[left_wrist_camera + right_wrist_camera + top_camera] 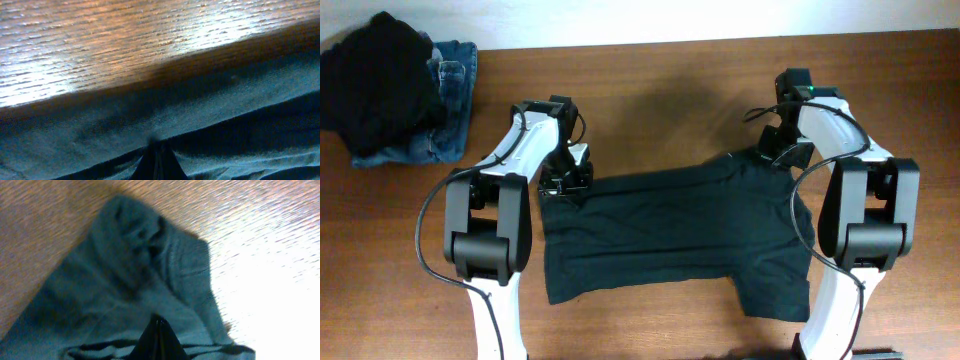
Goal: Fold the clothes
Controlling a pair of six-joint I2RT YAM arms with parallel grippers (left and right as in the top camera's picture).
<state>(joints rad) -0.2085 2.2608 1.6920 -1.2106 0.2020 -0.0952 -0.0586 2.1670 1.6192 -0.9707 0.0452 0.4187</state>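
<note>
The clothes, one very dark green T-shirt (670, 230), lie spread flat across the middle of the table. My left gripper (565, 186) sits at the shirt's far left corner. In the left wrist view its jaws (157, 146) are shut, pinching a ridge of the cloth (210, 112) just inside the edge. My right gripper (773, 156) is at the far right corner, by a sleeve. In the right wrist view its jaws (159, 321) are shut on the cloth, with the bunched sleeve (135, 245) lying beyond the tips.
A black heap of cloth (375, 85) lies on blue denim jeans (450, 110) at the table's far left corner. Bare brown wood (670, 110) runs behind the shirt. Both arm bases stand at the near edge.
</note>
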